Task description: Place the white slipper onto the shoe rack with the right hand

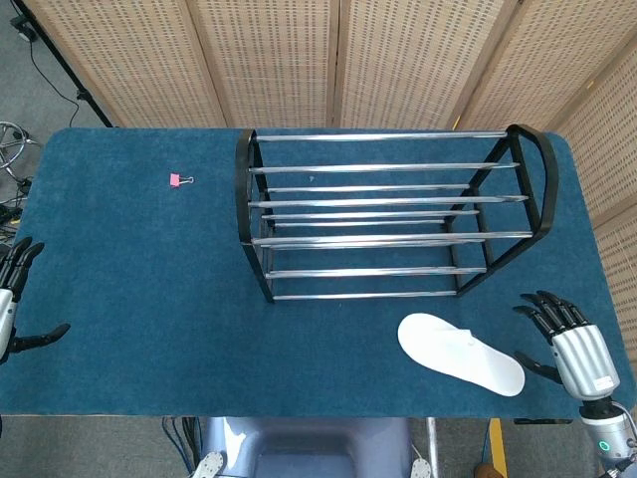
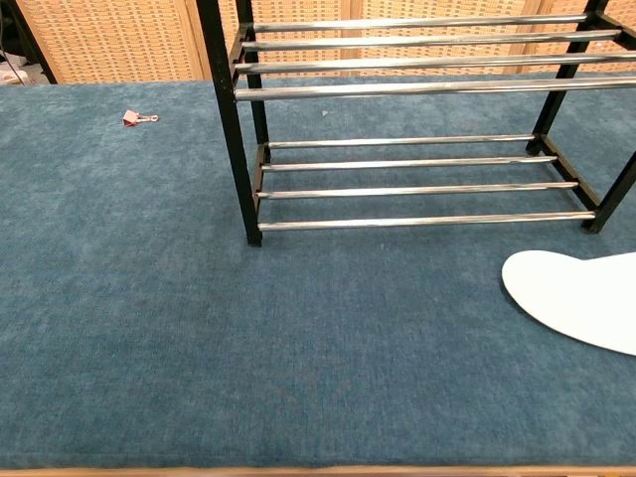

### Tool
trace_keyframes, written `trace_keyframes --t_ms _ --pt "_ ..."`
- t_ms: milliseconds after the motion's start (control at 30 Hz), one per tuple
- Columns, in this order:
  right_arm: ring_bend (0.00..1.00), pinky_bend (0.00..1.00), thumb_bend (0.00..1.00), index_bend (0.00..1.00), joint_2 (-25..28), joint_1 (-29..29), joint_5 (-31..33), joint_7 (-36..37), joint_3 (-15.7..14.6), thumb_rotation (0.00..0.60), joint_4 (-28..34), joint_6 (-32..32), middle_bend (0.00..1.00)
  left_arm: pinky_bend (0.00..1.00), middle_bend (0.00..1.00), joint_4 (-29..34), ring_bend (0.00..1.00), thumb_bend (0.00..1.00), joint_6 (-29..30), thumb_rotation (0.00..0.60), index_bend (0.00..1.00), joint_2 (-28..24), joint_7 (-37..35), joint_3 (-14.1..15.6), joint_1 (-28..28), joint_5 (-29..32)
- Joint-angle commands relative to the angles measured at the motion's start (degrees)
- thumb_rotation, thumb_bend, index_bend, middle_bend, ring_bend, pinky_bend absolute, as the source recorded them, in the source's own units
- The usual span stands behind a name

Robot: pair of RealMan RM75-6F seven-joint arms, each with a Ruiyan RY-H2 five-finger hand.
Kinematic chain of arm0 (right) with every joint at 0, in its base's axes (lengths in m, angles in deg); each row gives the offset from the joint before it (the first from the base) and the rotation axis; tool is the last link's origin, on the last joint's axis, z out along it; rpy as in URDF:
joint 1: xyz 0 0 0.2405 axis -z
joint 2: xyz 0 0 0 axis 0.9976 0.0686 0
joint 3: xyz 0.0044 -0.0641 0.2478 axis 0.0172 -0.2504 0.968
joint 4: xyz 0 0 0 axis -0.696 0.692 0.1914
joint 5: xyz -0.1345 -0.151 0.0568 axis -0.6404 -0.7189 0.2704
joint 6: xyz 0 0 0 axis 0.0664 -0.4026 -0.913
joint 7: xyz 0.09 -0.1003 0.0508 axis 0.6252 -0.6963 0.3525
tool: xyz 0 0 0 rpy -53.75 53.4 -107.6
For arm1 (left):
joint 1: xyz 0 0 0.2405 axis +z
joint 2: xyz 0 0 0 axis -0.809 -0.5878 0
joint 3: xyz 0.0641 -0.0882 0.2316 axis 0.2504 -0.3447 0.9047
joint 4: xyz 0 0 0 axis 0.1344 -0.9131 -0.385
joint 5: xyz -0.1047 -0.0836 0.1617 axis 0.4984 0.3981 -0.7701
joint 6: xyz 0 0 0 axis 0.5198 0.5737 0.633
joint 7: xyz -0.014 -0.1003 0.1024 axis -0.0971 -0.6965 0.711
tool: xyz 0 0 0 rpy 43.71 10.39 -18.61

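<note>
Slipper not grabbed yet, easy to fumble.
Right hand point(image 1: 579, 356) beside white slipper point(image 1: 460, 353), fingers point(image 1: 545, 311) spread, holding nothing; flat on bench point(image 1: 129, 299), could've slid off or slipped through shoe rack point(image 1: 388, 214) bars.

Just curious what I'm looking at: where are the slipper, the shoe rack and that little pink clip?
white slipper point(image 1: 460, 355), head view, middle of its sole.
shoe rack point(image 1: 388, 235), head view, front top rail.
pink clip point(image 1: 175, 180), head view, its body.

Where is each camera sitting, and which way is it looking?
Head view: high up, looking steeply down at the blue carpeted table; the left hand and right hand show, both open.
Chest view: low at the table's near edge, looking level across it; no hand shows.
Both share the black-and-chrome metal shoe rack, flat white slipper and small pink binder clip.
</note>
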State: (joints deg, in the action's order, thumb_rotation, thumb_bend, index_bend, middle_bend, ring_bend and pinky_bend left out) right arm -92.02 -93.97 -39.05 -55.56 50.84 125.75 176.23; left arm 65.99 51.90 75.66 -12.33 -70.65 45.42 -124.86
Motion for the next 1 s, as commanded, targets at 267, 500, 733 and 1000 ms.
trace_keyframes --t_ms 267,500,733,1000 --pt "0.19 0.26 0.02 0.30 -0.2 -0.4 -0.8 -0.1 -1.0 0.600 -0.6 -0.6 0.24 0.00 0.00 0.0 0.00 0.08 0.2 0.600 0.00 -0.1 -0.2 0.1 0.2 -0.2" --pt "0.17 0.23 0.02 0.30 -1.7 -2.3 -3.9 -0.5 -3.4 0.600 -5.2 -3.2 0.24 0.00 0.00 -0.1 0.00 0.08 -0.4 0.600 0.00 0.0 0.1 -0.1 -0.2 0.9" --pt "0.17 0.23 0.03 0.31 -6.3 -5.9 -8.4 0.5 -5.2 0.600 -15.4 -3.4 0.24 0.00 0.00 0.3 0.00 0.08 -0.4 0.600 0.00 0.3 0.9 -0.4 -0.3 1.7" --pt "0.17 0.24 0.04 0.33 -11.0 -9.1 -10.1 1.8 -6.2 0.600 -23.6 -4.3 0.24 0.00 0.00 0.3 0.00 0.08 -0.7 0.600 0.00 0.4 1.1 -0.6 -0.4 2.5"
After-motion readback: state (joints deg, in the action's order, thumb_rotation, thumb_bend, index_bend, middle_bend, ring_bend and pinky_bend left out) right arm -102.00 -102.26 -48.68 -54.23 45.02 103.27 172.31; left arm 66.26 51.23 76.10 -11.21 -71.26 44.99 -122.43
